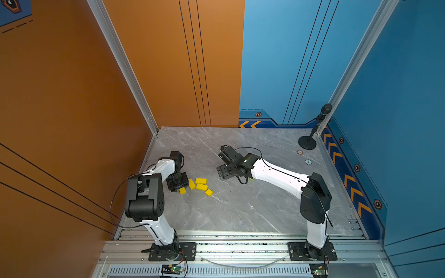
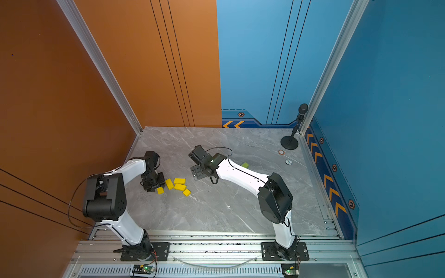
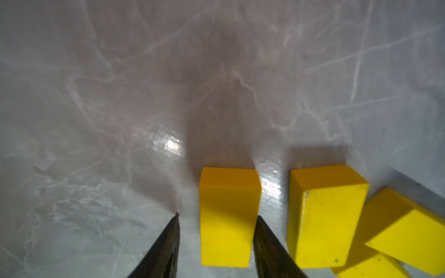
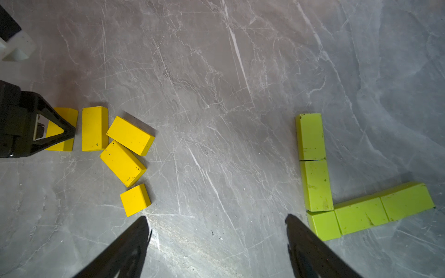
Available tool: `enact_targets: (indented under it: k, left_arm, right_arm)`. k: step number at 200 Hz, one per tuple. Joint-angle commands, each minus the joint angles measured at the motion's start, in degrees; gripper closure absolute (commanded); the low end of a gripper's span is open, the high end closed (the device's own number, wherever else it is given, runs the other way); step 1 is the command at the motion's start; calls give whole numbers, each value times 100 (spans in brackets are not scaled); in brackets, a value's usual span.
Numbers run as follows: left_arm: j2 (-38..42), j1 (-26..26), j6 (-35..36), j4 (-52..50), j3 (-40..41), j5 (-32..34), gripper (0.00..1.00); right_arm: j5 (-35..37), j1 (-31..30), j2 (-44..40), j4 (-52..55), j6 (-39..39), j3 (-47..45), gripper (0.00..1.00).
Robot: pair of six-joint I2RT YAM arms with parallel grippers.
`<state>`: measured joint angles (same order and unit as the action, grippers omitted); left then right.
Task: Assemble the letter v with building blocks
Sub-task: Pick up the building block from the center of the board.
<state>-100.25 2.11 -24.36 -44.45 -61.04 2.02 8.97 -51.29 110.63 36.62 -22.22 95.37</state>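
Several yellow building blocks [image 1: 201, 181] lie in a loose cluster left of the table's middle. My left gripper [image 3: 218, 215] is low over the cluster's near-left end, straddling a small yellow block [image 3: 228, 216]. One finger [image 3: 265, 240] is against the block; a narrow gap remains at the other finger [image 3: 172, 240], so it is open. Several lime-green blocks [image 4: 316, 185] lie end to end in two arms meeting at a corner block [image 4: 323, 225]. In both top views my right arm hides most of them. My right gripper [image 4: 216, 217] hovers open and empty between the two groups.
A black microphone stand [image 1: 307, 143] is at the back right corner. Two small round discs [image 1: 299, 151] lie near it. Walls close the left, back and right sides. An aluminium rail [image 1: 240, 240] with both arm bases runs along the front.
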Motion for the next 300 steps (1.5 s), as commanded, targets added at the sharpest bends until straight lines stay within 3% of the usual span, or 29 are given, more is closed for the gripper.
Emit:
enact_targets:
  k: [1,43,52,75,129,175,223,257,300]
  left_arm:
    - [-262,-40,65,10,-195,-55,51]
    - [-309,-35,89,75,-234,-110,64]
    - [-226,-43,102,69,-220,-123,72]
    - [202,-61,100,-2,-193,-122,77]
    - [844,-456,-185,-681,-1387,-207,79]
    - [-209,-1103,-946,-684,-2818,-558,78]
    - [-1608,-1687,-1354,-679,-4007,-433,78]
    - [-2150,-1638,-1379,-590,-4101,-324,78]
    - [-1975,-1203,-1429,-124,-3438,-324,77]
  right_arm:
    - [-65,33,-268,-166,-167,-138,11]
    - [-53,39,-371,-190,-206,-301,11]
    - [-56,41,-406,-190,-213,-333,11]
    - [-101,91,-520,-186,-184,-373,11]
    - [-182,298,-794,-160,-160,-445,11]
    - [-168,535,-1062,-147,-219,-587,11]
    - [-153,727,-1325,-138,-287,-991,11]
    - [-162,746,-1403,-225,-373,-1273,11]
    - [-115,629,-1217,-232,-389,-1269,11]
